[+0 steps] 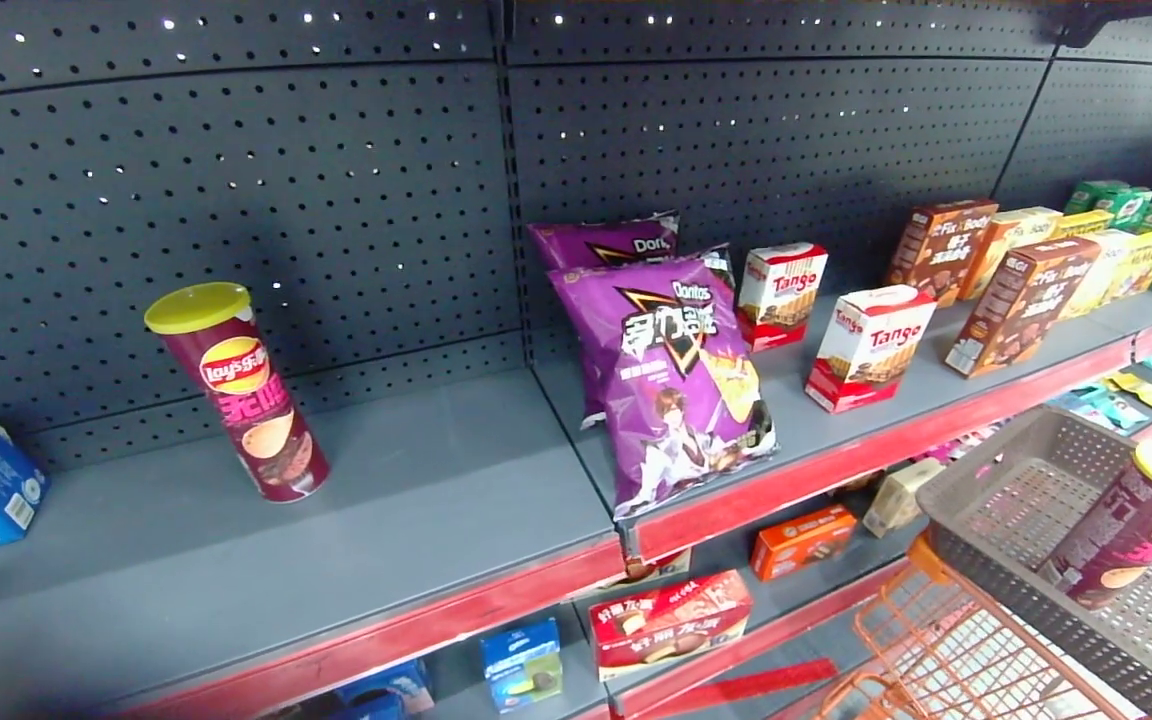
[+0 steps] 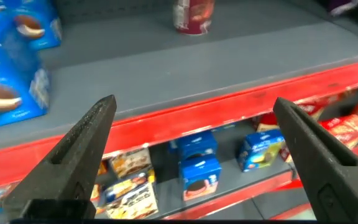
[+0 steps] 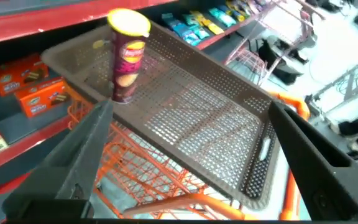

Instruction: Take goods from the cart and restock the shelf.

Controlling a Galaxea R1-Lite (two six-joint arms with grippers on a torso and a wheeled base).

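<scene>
A chip can stands in the basket atop the cart — a second can stands on the shelf. Left gripper and right gripper both gape wide, holding nothing.

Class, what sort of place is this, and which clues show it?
Probably a shop aisle: a pegboard-backed shelf holding purple chip bags, and an orange shopping cart carrying a basket with a crisp canister.
</scene>
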